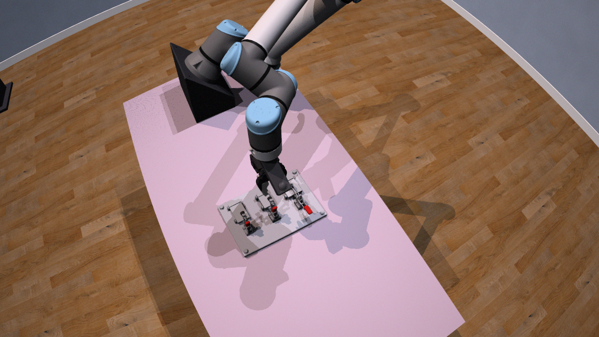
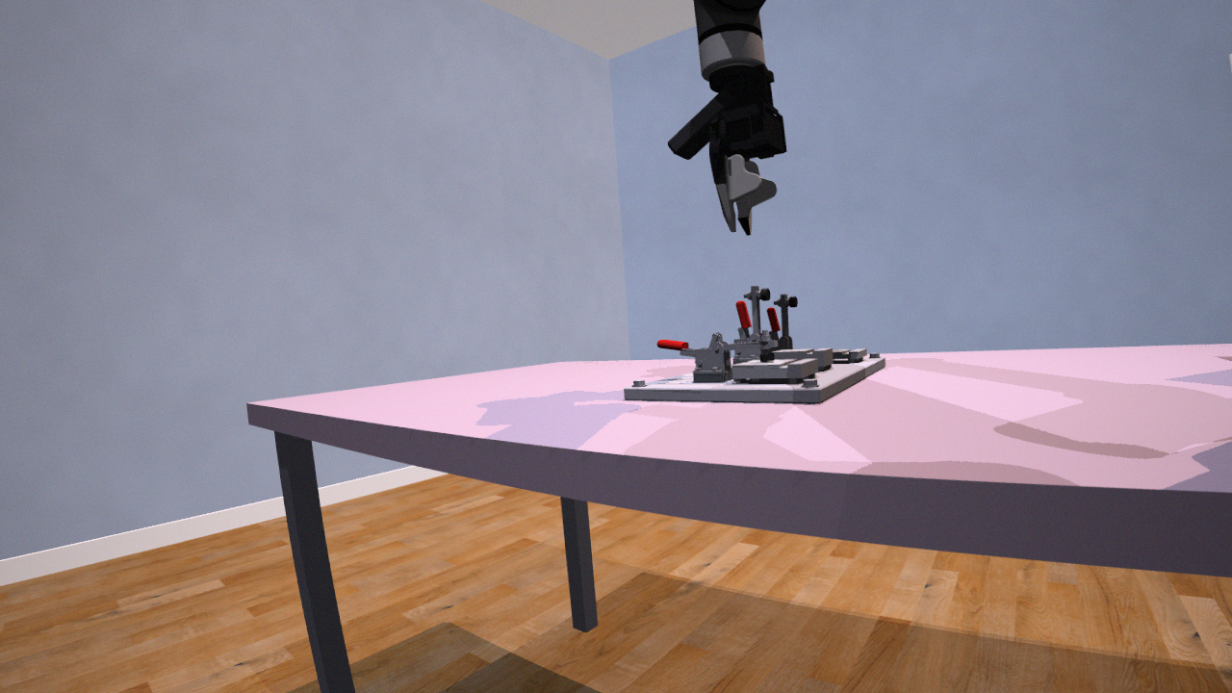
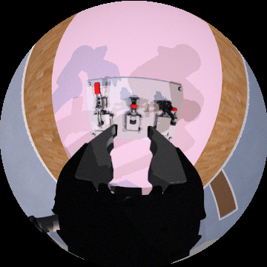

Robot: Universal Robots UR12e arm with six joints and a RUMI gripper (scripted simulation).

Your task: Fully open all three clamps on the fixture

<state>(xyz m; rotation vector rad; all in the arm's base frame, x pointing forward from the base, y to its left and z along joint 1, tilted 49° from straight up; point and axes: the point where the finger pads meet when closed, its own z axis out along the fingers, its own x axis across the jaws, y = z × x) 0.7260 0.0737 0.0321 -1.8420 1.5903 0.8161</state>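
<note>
The grey fixture plate (image 1: 269,219) lies on the pink table and carries three toggle clamps with red handles. In the top view the left clamp (image 1: 247,223) and the middle clamp (image 1: 274,208) have short-looking handles; the right clamp (image 1: 308,209) shows its handle lying flat. In the exterior view two handles (image 2: 742,313) (image 2: 772,320) stand upright and one (image 2: 673,345) lies level, pointing away from the plate. My gripper (image 2: 740,225) (image 1: 264,189) hangs well above the clamps, over the plate's far side. In the wrist view its fingers stand a little apart with nothing between them, and the plate (image 3: 133,107) lies below.
A black wedge-shaped mount (image 1: 200,88) stands at the table's far end under the arm. The table (image 2: 775,430) has dark legs and stands on a wooden floor. The fixture sits near the table's middle, away from every edge.
</note>
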